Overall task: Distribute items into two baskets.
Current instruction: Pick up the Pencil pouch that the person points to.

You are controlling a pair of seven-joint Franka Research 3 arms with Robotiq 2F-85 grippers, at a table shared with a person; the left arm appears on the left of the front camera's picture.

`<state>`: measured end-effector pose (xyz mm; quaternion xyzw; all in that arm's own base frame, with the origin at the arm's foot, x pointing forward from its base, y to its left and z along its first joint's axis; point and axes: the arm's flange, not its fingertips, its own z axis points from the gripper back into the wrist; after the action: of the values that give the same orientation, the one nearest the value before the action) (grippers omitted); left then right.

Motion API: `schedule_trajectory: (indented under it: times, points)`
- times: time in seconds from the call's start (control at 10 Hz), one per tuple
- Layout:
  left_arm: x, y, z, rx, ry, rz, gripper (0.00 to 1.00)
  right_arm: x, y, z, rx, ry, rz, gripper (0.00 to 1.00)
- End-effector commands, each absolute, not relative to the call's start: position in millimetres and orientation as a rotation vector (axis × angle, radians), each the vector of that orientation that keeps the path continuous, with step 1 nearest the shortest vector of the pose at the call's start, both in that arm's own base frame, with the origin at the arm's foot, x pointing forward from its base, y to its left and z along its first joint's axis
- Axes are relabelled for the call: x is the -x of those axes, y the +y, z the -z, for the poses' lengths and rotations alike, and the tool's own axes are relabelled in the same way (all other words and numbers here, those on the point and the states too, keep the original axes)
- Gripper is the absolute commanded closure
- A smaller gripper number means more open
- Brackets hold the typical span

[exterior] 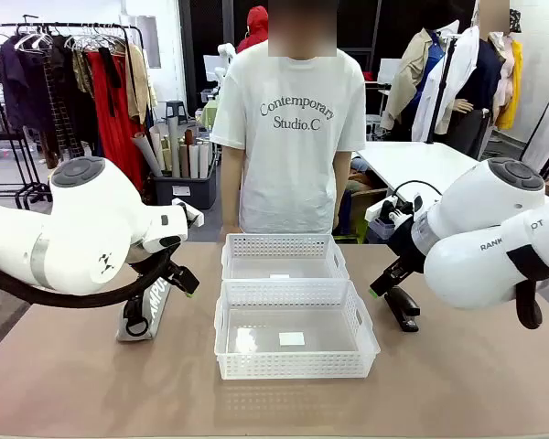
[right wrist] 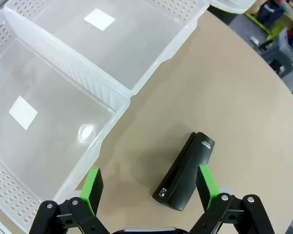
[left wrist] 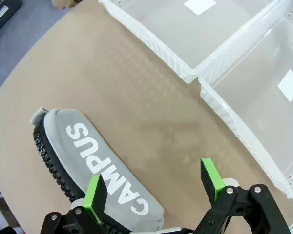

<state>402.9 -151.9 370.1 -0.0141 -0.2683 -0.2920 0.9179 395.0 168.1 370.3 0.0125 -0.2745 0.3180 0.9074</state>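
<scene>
Clearly, each arm had its own item closest, with both baskets between them.

- Left gripper (left wrist: 153, 184) hung over the table with its jaws spread wide, holding and touching nothing.
- Grey pouch (left wrist: 95, 161) lay flat on the table to the left of the baskets, well nearer this arm. In the left wrist view it sat off-centre, one end passing under one green pad (left wrist: 95, 192), while the middle of the jaws stood over bare table. Its long axis ran diagonally to the line between the pads, so I judged a sideways shift and some wrist roll were needed.
- Far basket (exterior: 284, 245) and near basket (exterior: 297, 366) stood touching, one behind the other, both without items.
- Right gripper (right wrist: 149, 185) was likewise spread wide, with nothing in it.
- Black stapler (right wrist: 185, 170) lay on the table just right of the baskets, below this gripper, close to one pad (right wrist: 206, 183). Its long axis ran roughly crosswise to the jaw opening, which favoured a pinch across its width.
</scene>
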Motion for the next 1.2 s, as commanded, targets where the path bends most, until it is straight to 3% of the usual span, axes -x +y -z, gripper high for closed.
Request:
schedule_trajectory:
  times: [0.0, 1.1]
  points:
    - [-402.8, -151.9, -370.3, 0.029, -0.552, 0.600, 0.00, -395.0, 168.1, -370.3, -0.026, -0.567, -0.656, 0.00]
    - [-402.8, -151.9, -370.3, 0.029, -0.552, 0.600, 0.00, -395.0, 168.1, -370.3, -0.026, -0.567, -0.656, 0.00]
